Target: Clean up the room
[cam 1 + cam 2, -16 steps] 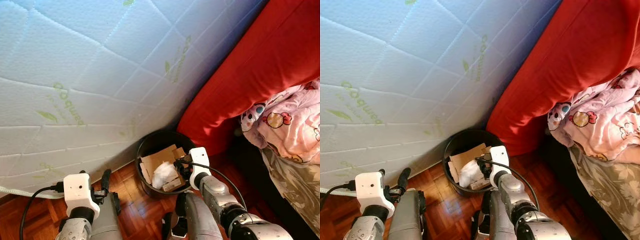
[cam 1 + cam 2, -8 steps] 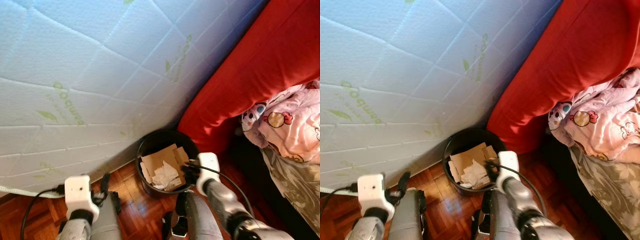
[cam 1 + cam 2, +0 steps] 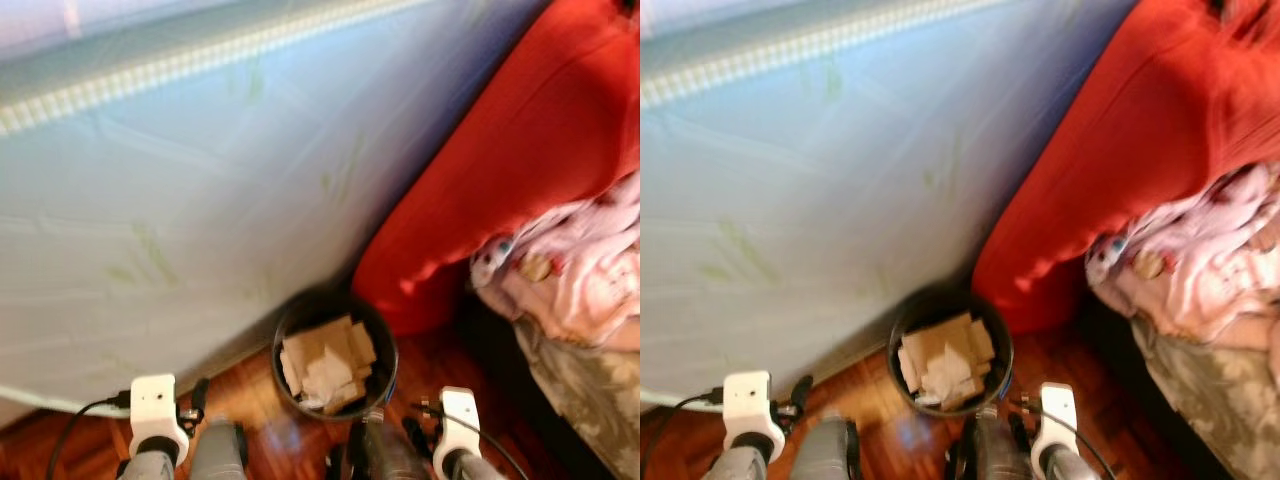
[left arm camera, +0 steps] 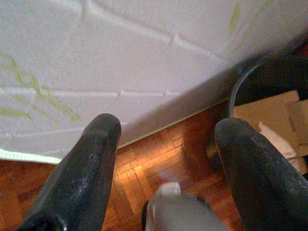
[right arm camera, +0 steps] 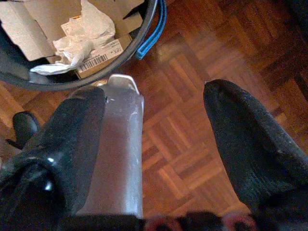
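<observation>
Between mattress (image 3: 180, 230) and cushion (image 3: 480, 180): bin (image 3: 335, 355); both hands (image 4: 166, 159) (image 5: 154, 144) apart, empty.

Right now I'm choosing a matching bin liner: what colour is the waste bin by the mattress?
Black; the waste bin shows whole in the left eye view.

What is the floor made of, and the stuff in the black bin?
The floor looks like glossy reddish-brown wood, laid in small parquet blocks that catch the light. In the black bin lie flat tan pieces that look like cardboard, and crinkled white stuff, probably paper or thin plastic.
</observation>
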### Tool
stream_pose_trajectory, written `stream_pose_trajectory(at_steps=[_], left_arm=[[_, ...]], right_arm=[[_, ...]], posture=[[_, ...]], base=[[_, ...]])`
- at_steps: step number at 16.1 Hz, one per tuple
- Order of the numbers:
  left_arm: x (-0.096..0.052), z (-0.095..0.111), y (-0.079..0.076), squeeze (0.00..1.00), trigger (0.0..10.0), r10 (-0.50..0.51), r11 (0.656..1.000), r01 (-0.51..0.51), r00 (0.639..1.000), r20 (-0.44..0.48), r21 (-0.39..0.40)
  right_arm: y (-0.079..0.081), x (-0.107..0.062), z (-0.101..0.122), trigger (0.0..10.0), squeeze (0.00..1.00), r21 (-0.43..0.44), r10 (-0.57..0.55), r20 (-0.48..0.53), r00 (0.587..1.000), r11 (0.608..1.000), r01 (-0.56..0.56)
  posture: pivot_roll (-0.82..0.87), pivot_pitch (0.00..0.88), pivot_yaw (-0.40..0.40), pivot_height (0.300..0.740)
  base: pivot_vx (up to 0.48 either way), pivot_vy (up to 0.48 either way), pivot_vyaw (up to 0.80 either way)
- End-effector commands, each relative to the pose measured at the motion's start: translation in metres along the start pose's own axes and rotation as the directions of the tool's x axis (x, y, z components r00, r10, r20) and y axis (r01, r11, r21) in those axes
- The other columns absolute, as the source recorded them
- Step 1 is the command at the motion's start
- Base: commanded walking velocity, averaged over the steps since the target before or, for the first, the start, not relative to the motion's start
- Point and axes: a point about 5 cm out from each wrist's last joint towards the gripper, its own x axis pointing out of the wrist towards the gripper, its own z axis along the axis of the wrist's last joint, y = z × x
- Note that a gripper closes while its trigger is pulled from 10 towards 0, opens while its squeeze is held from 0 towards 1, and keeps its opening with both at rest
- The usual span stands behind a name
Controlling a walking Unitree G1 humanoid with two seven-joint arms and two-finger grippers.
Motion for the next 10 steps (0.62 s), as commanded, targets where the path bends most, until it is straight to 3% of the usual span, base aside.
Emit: stream_pose_trajectory(at_steps=[1,3,6,8,10], left_arm=[[-0.001,-0.018,0.001,0.0,10.0,-0.002,1.0,0.002,0.998,-0.063,0.008],[0.009,-0.035,0.002,0.0,10.0,0.006,1.0,-0.005,0.991,-0.137,0.008],[0.012,-0.057,0.001,0.0,10.0,0.004,1.0,-0.006,0.971,-0.24,-0.01],[0.01,-0.072,-0.001,0.0,10.0,-0.014,1.0,0.013,0.949,-0.315,-0.003],[0.014,-0.079,-0.004,0.0,10.0,-0.025,1.0,0.03,0.925,-0.378,0.007]], right_arm=[[-0.003,-0.003,-0.01,10.0,0.0,0.011,-0.015,-0.024,1.0,1.0,0.015],[0.002,-0.004,-0.015,10.0,0.0,0.035,-0.017,-0.039,0.999,0.999,0.018],[0.002,-0.002,-0.013,10.0,0.0,0.06,-0.037,-0.034,0.999,0.997,0.039],[0.002,-0.002,-0.014,10.0,0.0,0.06,-0.045,-0.048,0.998,0.997,0.048],[-0.003,-0.006,-0.023,10.0,0.0,0.114,-0.079,-0.079,0.994,0.99,0.088]], posture=[[0.19,0.113,-0.118,0.734],[0.17,0.048,-0.109,0.74],[0.16,0.0,-0.107,0.74],[0.15,0.0,-0.111,0.74],[0.16,0.0,-0.109,0.74]], base=[[0.0,0.0,0.0],[0.0,0.0,0.0],[0.0,0.0,0.0],[0.0,0.0,0.0],[0.0,0.0,0.0]])
